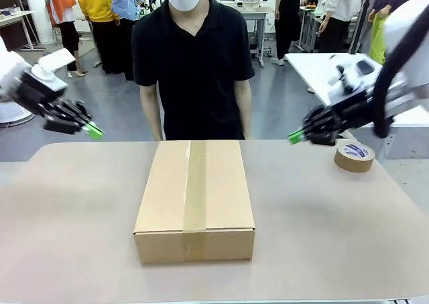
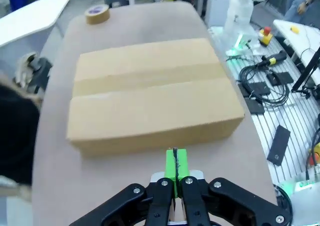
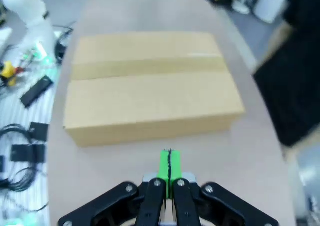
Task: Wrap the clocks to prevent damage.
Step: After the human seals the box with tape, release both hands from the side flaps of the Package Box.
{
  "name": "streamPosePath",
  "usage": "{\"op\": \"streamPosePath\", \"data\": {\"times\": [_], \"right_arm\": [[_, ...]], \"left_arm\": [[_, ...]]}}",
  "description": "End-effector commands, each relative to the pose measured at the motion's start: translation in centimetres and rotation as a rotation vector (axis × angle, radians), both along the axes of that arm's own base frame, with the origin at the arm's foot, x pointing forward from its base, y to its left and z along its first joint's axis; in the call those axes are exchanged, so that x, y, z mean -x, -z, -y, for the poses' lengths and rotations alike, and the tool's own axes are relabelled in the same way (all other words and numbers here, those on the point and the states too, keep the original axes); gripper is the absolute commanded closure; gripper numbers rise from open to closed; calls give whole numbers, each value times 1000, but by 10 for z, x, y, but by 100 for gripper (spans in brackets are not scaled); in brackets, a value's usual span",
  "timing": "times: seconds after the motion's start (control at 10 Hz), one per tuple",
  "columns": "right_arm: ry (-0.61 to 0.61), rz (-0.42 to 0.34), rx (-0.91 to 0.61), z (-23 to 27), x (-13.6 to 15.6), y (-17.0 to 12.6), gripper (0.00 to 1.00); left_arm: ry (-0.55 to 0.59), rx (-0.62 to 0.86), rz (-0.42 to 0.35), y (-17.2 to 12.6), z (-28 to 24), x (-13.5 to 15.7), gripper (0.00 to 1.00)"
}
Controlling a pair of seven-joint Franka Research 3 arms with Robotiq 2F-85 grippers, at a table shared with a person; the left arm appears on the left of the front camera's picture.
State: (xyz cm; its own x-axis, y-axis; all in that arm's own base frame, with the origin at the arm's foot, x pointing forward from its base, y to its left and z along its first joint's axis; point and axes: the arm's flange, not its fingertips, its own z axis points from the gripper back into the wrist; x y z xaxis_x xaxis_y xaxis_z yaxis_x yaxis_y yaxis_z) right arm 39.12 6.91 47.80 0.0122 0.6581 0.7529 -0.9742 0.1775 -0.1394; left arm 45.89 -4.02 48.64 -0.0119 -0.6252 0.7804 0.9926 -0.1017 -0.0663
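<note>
Brown cardboard box (image 1: 194, 200) sits shut in the middle of the counter (image 1: 322, 237), a strip of paper tape running along its lid seam. The left tool (image 1: 92, 130) moves in the air off the counter's left edge and the right tool (image 1: 297, 137) above its far right corner, both pinched shut on nothing. A tape roll (image 1: 354, 156) lies flat near that far right corner, just beside the right tool. No clock is to be seen; whether any lie inside the box cannot be told. The step looks like a quick retreat from the sealed box. Next would likely call for drawing both shut tools further back. The person (image 1: 193, 56) stands at the far edge, arms hanging down at the sides.
</note>
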Motion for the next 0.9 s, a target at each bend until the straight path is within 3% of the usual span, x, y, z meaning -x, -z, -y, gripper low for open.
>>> {"op": "streamPosePath", "data": {"times": [0.0,0.2,0.5,0.6,0.8], "right_arm": [[92,-56,16,22,30,-35,99],[127,-64,44,31,51,-57,99],[124,-121,81,32,55,-57,99],[143,-55,56,37,54,-66,99],[143,-55,56,37,54,-66,99]], "left_arm": [[-66,-64,-12,-15,-21,12,100],[-114,-126,-1,-25,-34,24,100],[-177,-163,55,-29,-38,34,100],[-118,-123,22,-32,-45,22,100],[-118,-123,22,-32,-45,22,100]]}}
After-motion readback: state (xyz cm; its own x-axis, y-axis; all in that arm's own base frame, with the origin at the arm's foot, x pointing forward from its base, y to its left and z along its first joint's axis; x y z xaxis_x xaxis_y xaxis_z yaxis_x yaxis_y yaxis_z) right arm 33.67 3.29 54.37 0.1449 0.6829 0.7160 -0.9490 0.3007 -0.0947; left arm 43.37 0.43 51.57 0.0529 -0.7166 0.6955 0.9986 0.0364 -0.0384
